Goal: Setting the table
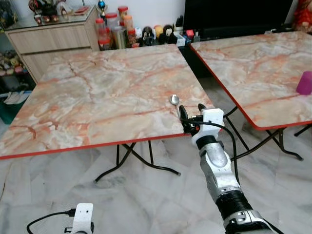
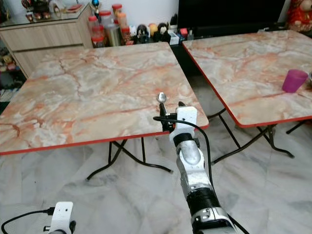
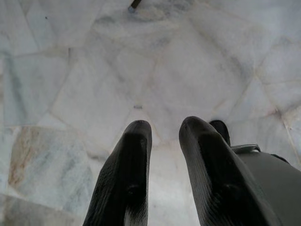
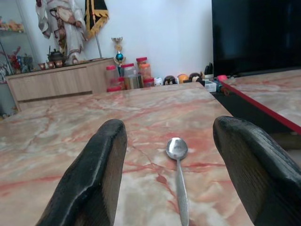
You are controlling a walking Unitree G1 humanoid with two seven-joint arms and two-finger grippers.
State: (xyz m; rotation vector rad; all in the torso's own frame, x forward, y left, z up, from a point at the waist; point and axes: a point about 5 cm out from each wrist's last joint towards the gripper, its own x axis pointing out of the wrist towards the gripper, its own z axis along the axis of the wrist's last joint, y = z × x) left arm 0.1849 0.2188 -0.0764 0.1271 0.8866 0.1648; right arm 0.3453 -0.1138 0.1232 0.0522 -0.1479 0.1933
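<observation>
A metal spoon lies flat on the near marble table, bowl pointing away, close to the table's front right corner. My right gripper hovers open at that edge, its fingers spread to either side of the spoon's handle without touching it. A purple cup stands on the second table to the right. My left gripper hangs low over the floor, its fingers a little apart and holding nothing.
Jars and small figurines stand behind the tables, beside a wooden sideboard at the back left. A dark TV screen stands behind the right table. A narrow gap separates the two tables over the marble floor.
</observation>
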